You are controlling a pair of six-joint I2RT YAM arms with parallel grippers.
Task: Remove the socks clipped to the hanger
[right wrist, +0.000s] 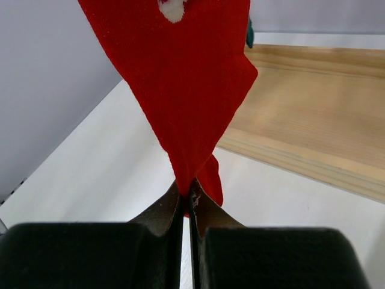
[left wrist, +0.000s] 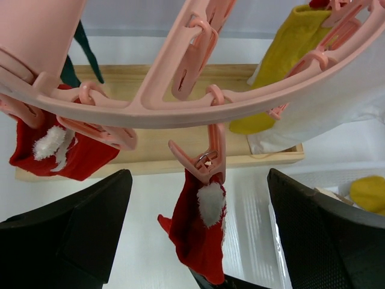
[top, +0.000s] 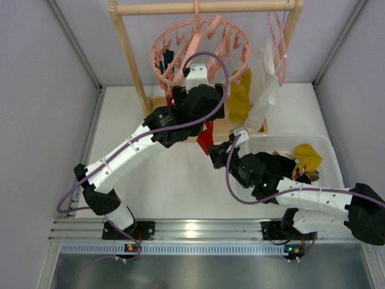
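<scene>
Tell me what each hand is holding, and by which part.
Right hand pinches the red sock by its bottom tip. Left hand, open, holds nothing.

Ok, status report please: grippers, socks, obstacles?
Right gripper shut on red sock tip. Left gripper open, facing its peg. Sock clipped to hanger. No obstruction seen.

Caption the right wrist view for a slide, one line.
Right end effector shut on the bottom tip of a hanging red sock, with the wooden rack base behind it.

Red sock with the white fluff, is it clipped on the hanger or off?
On. A pink peg pinches the red sock at its top; the right gripper is shut on its bottom tip.
</scene>
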